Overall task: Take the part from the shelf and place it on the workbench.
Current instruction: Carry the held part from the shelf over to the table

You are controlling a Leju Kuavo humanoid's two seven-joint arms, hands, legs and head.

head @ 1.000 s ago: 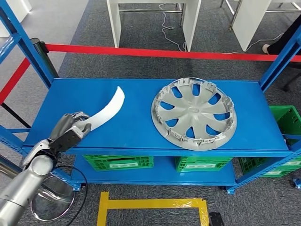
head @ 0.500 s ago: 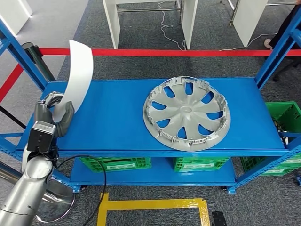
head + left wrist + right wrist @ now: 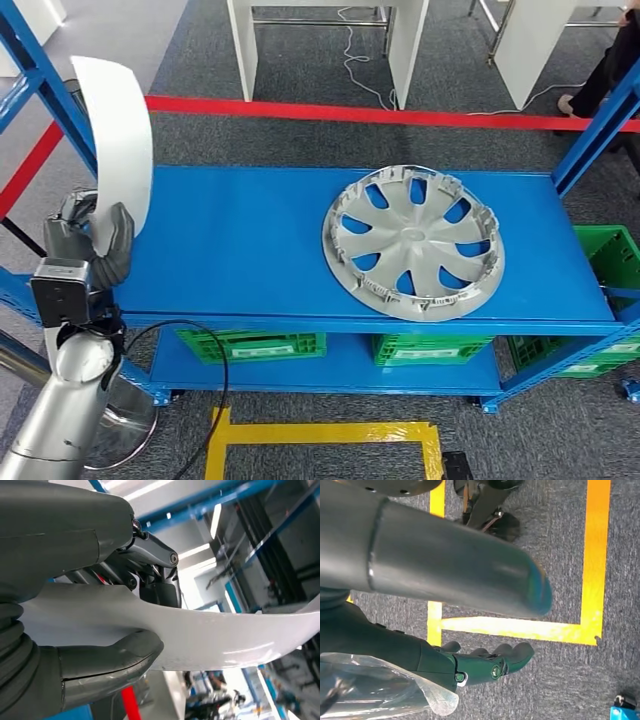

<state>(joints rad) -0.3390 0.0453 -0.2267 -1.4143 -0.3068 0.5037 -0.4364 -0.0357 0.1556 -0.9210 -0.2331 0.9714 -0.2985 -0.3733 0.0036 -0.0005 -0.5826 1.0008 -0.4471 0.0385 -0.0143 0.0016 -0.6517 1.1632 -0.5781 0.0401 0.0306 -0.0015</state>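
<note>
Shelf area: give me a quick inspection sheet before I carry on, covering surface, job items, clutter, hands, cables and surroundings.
Surface: blue shelf, top level bare apart from the wheel cover.
Job's things: curved white part lifted clear of the shelf, standing upright in the left hand; workbench cannot be told from these views.
Clutter: silver wheel cover lying flat on the right half of the shelf; green crates on the level below.
Hands: left hand grips the white part at its lower end; right hand hangs over the floor, fingers extended, holding nothing.
Cables: black cable looping by the left arm; white cable on the floor behind.
Surroundings: grey carpet, red tape, yellow tape, white table legs.
</note>
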